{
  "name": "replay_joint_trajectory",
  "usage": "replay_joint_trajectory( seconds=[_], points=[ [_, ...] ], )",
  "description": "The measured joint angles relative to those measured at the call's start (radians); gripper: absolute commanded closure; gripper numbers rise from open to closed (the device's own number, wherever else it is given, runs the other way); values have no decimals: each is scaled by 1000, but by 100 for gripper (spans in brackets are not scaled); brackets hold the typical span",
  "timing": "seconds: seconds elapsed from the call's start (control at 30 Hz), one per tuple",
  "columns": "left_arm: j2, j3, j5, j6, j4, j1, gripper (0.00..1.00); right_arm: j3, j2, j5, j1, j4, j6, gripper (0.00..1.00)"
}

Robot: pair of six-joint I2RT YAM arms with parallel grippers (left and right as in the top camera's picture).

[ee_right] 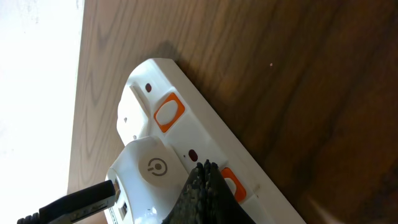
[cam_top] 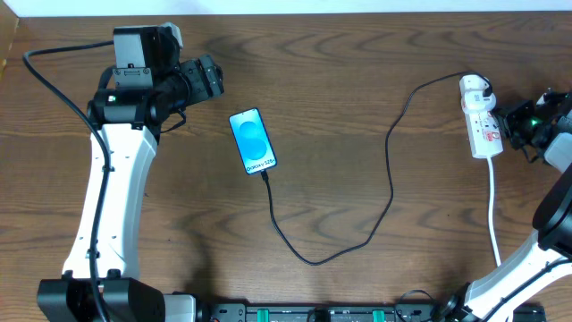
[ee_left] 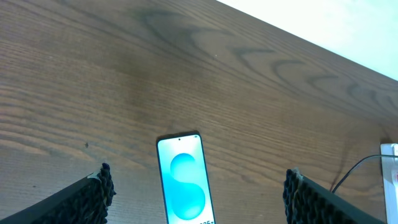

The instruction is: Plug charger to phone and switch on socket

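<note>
Your right tool (ee_right: 208, 186), pressed together, sits at the socket (ee_right: 138, 99) on the desk's (cam_top: 357, 72) right side; your left tool (ee_left: 199, 182) hangs spread over the phone (cam_top: 252, 139). Charger (cam_top: 391, 179) looks plugged in at both ends; 1 step remains, the switch (ee_right: 232, 185).

table (cam_top: 206, 215): matt grained wood | socket (ee_right: 186, 134): glossy white plastic

Looks like a robot lab bench. Dark wood table (cam_top: 357, 80), with a white left arm (cam_top: 112, 206) and right arm (cam_top: 527, 259) based at the near corners. Black rail (cam_top: 313, 314) with green connectors runs along the near edge. Plain white backdrop (cam_top: 357, 5) past the far edge. Test props on top: phone (cam_top: 253, 140), cable (cam_top: 391, 179), power strip (cam_top: 483, 121).
</note>
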Motion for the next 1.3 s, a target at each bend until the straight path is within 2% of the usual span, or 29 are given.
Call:
replay_joint_trajectory(
  seconds=[1.3],
  points=[
    [0,0,0,0,0,0,12,45,-11,95,38,-121,1,99]
  ],
)
